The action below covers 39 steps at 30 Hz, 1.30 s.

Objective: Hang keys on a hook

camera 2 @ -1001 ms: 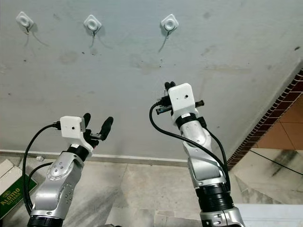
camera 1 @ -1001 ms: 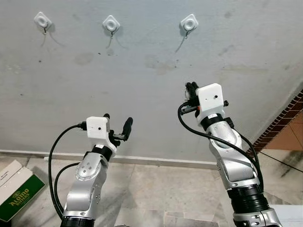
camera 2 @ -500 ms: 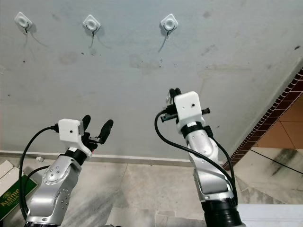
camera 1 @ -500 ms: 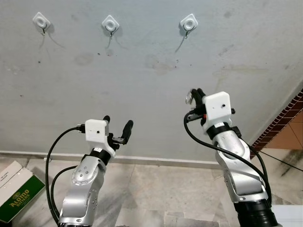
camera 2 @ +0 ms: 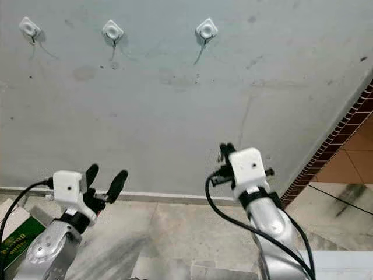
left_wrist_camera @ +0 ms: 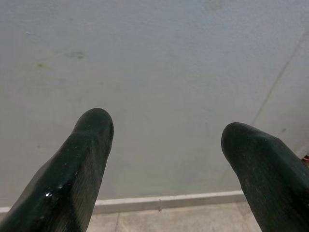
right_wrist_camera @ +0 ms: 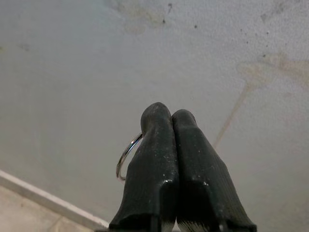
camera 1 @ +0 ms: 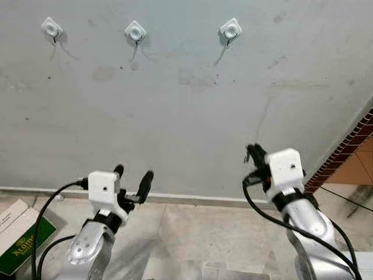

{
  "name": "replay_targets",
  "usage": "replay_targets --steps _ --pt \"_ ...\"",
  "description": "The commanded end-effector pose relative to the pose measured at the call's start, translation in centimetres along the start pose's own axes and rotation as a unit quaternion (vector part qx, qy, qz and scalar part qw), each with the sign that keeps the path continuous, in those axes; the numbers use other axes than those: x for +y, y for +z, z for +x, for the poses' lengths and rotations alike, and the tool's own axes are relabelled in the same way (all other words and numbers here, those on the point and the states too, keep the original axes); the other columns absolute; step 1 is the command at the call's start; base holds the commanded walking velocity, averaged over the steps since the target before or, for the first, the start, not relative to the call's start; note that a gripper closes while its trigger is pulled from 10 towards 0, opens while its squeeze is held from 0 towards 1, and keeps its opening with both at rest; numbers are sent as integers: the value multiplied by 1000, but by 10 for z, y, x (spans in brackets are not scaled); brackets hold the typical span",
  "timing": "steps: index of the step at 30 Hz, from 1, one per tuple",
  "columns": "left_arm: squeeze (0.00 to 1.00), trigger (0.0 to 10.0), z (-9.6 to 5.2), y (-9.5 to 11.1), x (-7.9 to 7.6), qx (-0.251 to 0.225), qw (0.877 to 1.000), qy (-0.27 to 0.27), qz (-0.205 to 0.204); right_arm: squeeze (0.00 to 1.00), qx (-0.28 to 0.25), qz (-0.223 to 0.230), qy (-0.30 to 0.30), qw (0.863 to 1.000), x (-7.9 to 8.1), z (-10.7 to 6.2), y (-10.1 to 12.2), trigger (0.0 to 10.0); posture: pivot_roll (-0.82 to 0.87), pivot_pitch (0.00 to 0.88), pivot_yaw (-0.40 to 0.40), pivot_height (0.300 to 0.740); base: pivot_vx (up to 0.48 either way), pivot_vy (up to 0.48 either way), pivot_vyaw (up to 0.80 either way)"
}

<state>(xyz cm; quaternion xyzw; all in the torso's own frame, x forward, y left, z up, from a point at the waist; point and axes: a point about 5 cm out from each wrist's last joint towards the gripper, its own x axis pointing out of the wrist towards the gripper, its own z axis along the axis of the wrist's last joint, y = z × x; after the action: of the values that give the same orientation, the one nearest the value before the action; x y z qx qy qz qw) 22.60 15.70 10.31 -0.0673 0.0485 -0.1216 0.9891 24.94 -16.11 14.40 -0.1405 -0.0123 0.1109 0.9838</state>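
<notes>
R gripper jaws pinched on key ring — sticks out beside tips; L gripper jaws wide.

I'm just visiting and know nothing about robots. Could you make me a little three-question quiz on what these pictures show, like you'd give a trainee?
1. How many white hooks are on the wall? Count from the leftmost hook past the middle hook to the rightmost hook.
2. True or false: the left gripper has its two black fingers spread apart and holds nothing.
3. What does the right gripper pinch between its fingers? A) a metal key ring B) a coin C) a pencil

Key
1. Three, in a row high on the grey wall.
2. True.
3. A; the ring sticks out beside the closed fingers.
</notes>
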Motion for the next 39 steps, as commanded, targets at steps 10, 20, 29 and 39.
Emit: replay_targets --steps 10,20,29,39 --pt "0 10000 -4 4 -5 11 999 -45 6 0 -7 -11 1 1000 -9 -2 7 10000 -37 88 30 740 0 0 0" --pt "0 10000 1 8 -5 10 998 -61 12 0 -10 -10 10 1000 -2 -1 9 10000 -49 95 27 740 0 0 0" --pt "0 10000 3 7 -11 8 998 -63 2 0 -14 -16 22 1000 2 7 10 10000 -45 102 20 740 220 0 0" --pt "0 10000 3 6 -11 9 998 -62 0 0 -14 -17 28 999 4 7 9 10000 -48 96 20 740 258 0 0"
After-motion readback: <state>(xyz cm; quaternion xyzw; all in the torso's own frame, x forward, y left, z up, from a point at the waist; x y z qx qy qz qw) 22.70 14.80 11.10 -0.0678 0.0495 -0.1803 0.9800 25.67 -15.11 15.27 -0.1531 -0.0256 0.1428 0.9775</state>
